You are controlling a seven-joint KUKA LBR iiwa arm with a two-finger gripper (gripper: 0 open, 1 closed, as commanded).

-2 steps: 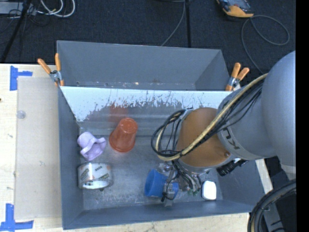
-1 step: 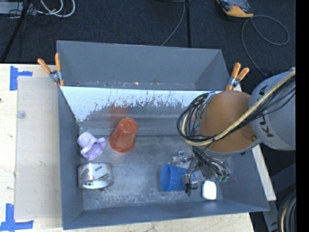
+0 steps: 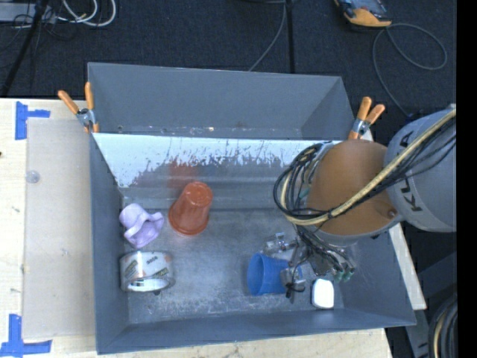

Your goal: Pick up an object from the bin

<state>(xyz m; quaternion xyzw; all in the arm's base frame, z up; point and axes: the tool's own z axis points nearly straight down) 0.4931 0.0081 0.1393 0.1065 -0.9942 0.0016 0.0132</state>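
**Orange-covered wrist low beside the blue cup**

Orange cover (image 3: 346, 189) on the arm's wrist, ringed by looped black and yellow cables (image 3: 294, 189), stood around mid-height in the camera view, up and to the right of the blue cup (image 3: 262, 274). Under it the gripper (image 3: 297, 274) hung low in the grey metal bin (image 3: 223, 118), right at the blue cup's right side. Whether it touched the cup could not be told, nor whether the gripper was spread wide, narrowed, or closed on anything; its tip was lost among dark metal parts and wires.

The blue cup lay on its side on the bin floor. A small white rounded object (image 3: 323, 294) sat just to its right and slightly nearer the front wall, close beside the gripper. Well to the left of the blue cup lay a roll of clear tape (image 3: 146, 271). Up and to the left of the blue cup, an orange plastic cup (image 3: 191, 208) lay tipped over. A lilac plastic piece (image 3: 140, 224) rested further left still, near the orange cup and just behind the tape roll.
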